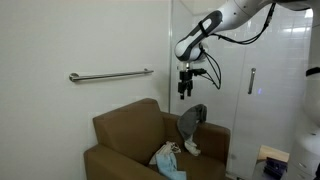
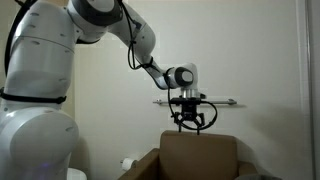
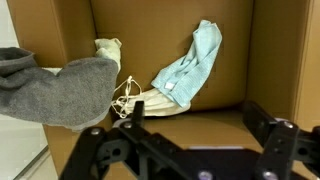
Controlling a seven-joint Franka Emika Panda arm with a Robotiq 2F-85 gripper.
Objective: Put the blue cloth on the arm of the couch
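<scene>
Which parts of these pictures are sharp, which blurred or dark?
Wrist view: the crumpled light blue cloth is sharp; the black jaws at the bottom are dark and blurred. In both exterior views: even light, the brown upholstered couch slightly soft.

Your blue cloth is a light blue, crumpled piece of fabric, bunched into a long strip. In the wrist view it runs on a slant across the seat, its upper end toward the front and its lower end near the backrest. In an exterior view you see it as a small pale heap low in the seat. It lies crumpled on the cushion and does not touch the bare arm of the couch, which stands well to its side, plain brown and broad. The couch is small, boxy and brown, with a low back.
</scene>
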